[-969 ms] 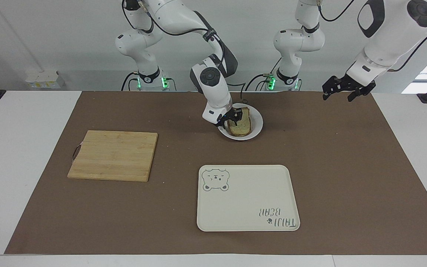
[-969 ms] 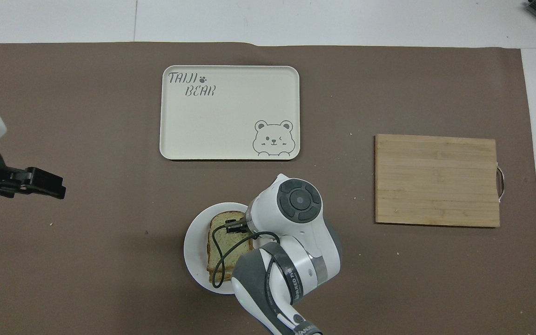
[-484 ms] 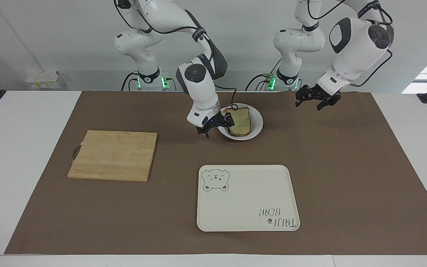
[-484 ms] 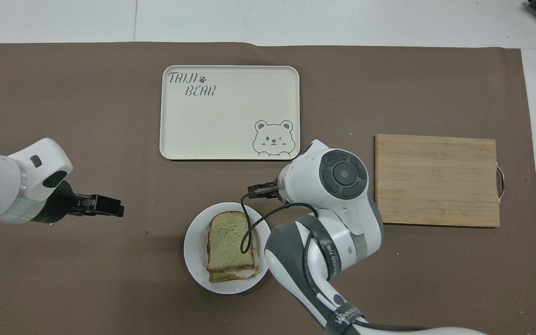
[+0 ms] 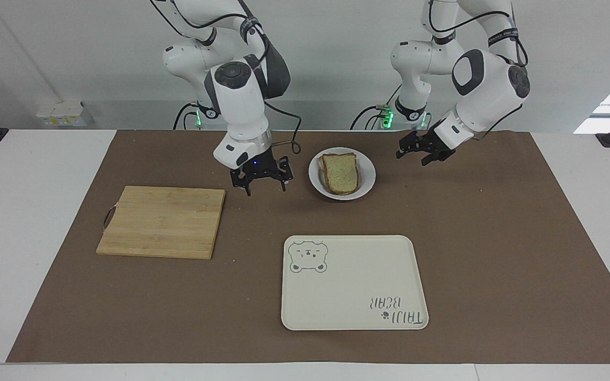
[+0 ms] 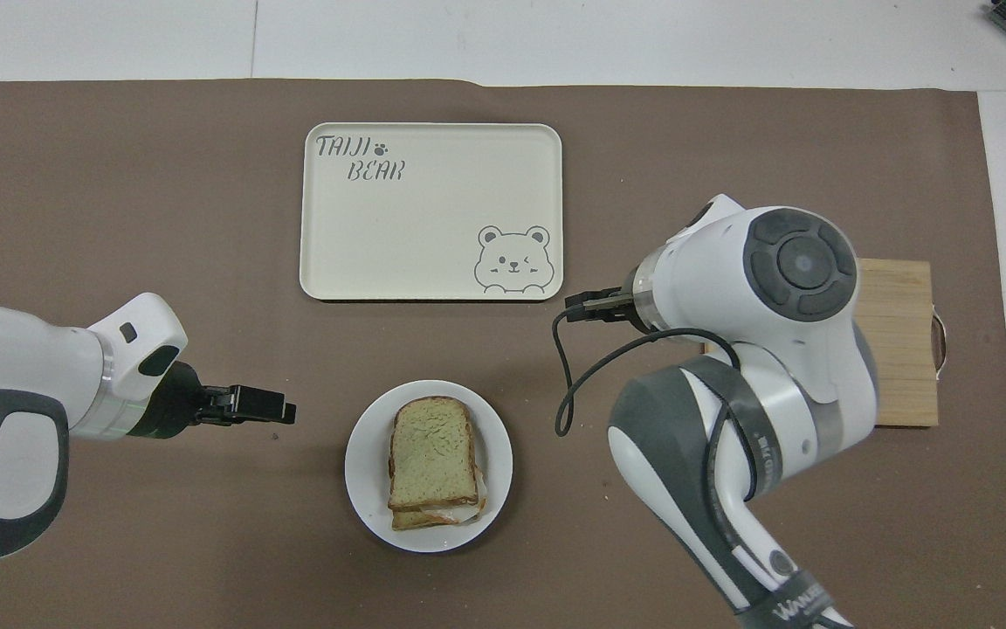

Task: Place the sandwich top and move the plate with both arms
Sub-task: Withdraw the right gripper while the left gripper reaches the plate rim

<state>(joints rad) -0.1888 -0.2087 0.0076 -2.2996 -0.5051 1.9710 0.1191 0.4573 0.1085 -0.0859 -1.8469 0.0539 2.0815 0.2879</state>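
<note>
The sandwich top (image 5: 341, 172) lies flat on a lower slice on the white plate (image 5: 367, 180). It also shows in the overhead view (image 6: 431, 451), with the plate's rim (image 6: 365, 463) around it. My right gripper (image 5: 265, 187) is open and empty. It hangs fingers down over the mat between the plate and the cutting board, and its wrist and arm show from above too. My left gripper (image 5: 413, 156) is open and empty, high over the mat beside the plate toward the left arm's end, apart from the rim. It also shows in the overhead view (image 6: 285, 409).
A cream bear-print tray (image 5: 352, 296) lies farther from the robots than the plate, seen from above too (image 6: 433, 218). A bamboo cutting board (image 5: 162, 222) lies toward the right arm's end, partly covered by the right arm from above (image 6: 900, 349).
My right gripper let go of the sandwich top, left it on the plate, and moved off toward the cutting board. My left gripper came down and in toward the plate.
</note>
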